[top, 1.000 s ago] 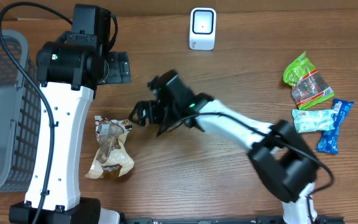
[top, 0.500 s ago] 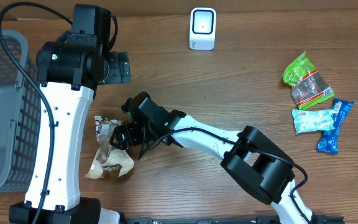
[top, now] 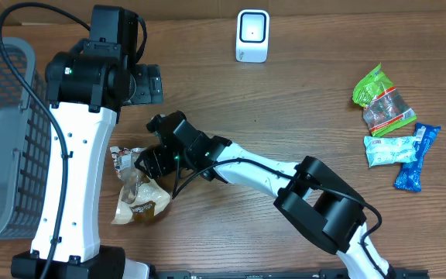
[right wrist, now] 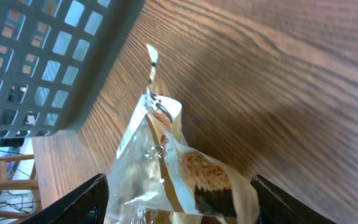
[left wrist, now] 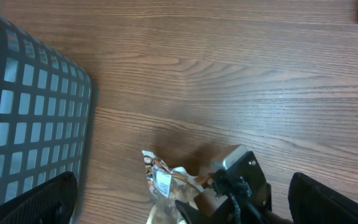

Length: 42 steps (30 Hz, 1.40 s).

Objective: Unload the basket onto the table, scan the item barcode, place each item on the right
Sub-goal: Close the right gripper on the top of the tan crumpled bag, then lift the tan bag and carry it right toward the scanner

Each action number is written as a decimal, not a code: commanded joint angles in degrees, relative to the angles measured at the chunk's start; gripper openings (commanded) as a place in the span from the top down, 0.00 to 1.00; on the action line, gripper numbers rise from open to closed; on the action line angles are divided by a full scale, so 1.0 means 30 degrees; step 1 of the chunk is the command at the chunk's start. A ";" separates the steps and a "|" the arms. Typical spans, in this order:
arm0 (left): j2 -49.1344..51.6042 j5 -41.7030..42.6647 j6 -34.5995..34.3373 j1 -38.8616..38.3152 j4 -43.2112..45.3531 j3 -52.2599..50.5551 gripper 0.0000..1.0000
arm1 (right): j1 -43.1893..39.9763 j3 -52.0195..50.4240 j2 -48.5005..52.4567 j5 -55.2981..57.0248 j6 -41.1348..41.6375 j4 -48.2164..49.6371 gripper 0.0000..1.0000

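Packet: a clear and tan crinkled plastic snack packet [top: 138, 194] lies flat on the brown wooden table [top: 285, 93], near the front edge, just beside the left arm's white link [top: 72, 178]
Long axis: runs near to far, tipped a little; the near end is broad and tan; the far crimped end, with a small white label, leans toward the basket side
Right gripper: the right gripper [top: 149, 161] reaches across to the packet's far half; the wrist view shows its black fingers [right wrist: 86, 200] apart, one on each side of the packet; whether the pads press the film I cannot tell
Left gripper: the left gripper [top: 150, 84] hangs above bare wood, farther back than the packet; fingers spread wide, nothing between them
Basket: a grey plastic mesh basket [top: 2, 139] stands at the left edge, apart from the packet
Other packets: a green packet [top: 372, 84] with a clear red-printed part [top: 387, 113], a pale blue one [top: 393, 149] and a dark blue one [top: 418, 161] lie together at the far right
Scanner: a small white box scanner [top: 252, 36] stands upright at the far edge, well apart from the packet
Change: a second ago the right gripper hung beside the packet on its right; it has since come over the far end; that end has shifted slightly toward the basket; the left arm is unmoved
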 commanded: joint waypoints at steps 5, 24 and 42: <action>-0.0379 -0.0204 0.0291 0.0066 0.0015 0.0313 0.00 | -0.0117 0.0372 0.0787 0.0226 -0.1792 0.1064 0.27; -0.0379 -0.0204 0.0291 0.0066 0.0015 0.0313 0.00 | -0.1574 0.0379 0.0138 -0.3483 -0.1763 0.0248 0.96; -0.0379 -0.0204 0.0291 0.0066 0.0015 0.0313 0.00 | -0.9712 0.0517 -0.1894 -0.5100 -0.7439 -0.8874 0.96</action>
